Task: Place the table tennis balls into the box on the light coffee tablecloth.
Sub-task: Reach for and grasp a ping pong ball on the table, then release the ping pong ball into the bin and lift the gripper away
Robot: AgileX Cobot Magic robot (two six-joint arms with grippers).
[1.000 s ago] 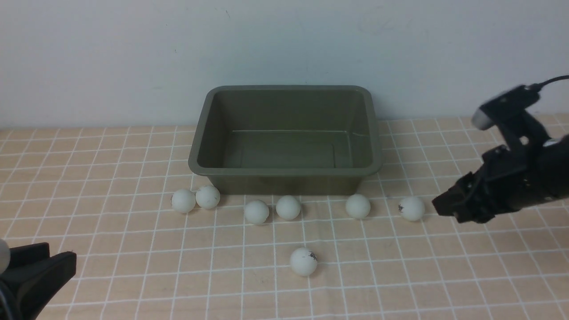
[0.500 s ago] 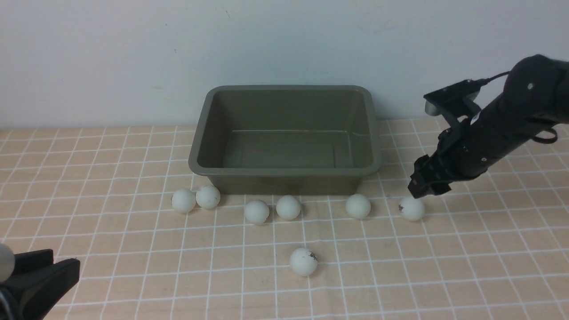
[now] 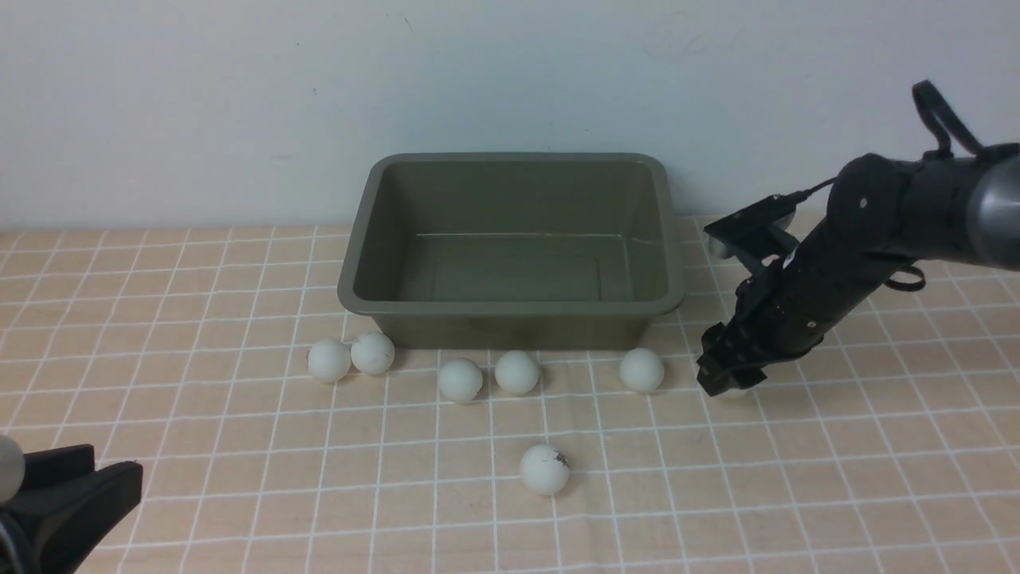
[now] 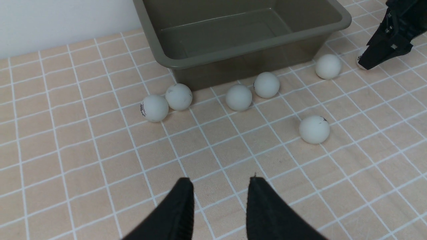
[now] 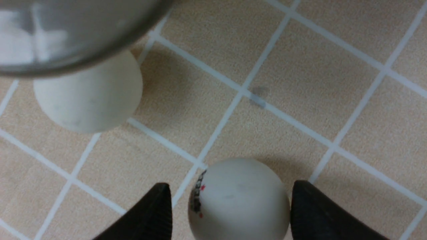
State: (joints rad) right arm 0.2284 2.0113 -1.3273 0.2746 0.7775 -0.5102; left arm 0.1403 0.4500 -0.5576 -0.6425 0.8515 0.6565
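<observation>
The olive-green box [image 3: 510,307] stands empty at the back of the light coffee tablecloth [image 3: 239,446]. Several table tennis balls lie in front of it: a touching pair [image 3: 329,360], two near the middle [image 3: 460,379], one at the right corner [image 3: 641,370], and a marked one nearer me [image 3: 544,469]. My right gripper [image 3: 721,383] is down on the cloth, open, straddling a marked ball [image 5: 238,200] that it mostly hides in the front view. A finger [image 5: 313,213] stands close on each side of that ball. My left gripper [image 4: 220,180] is open and empty, low at the front left.
A white wall [image 3: 510,80] rises right behind the box. The ball at the box's right corner [image 5: 90,96] lies about one cloth square from my right gripper. The box's front wall [image 4: 253,63] stands just behind the row of balls.
My right arm has swung in from the right and come down over the rightmost ball, and its jaws have opened around it. The left arm and the other balls have stayed put.
</observation>
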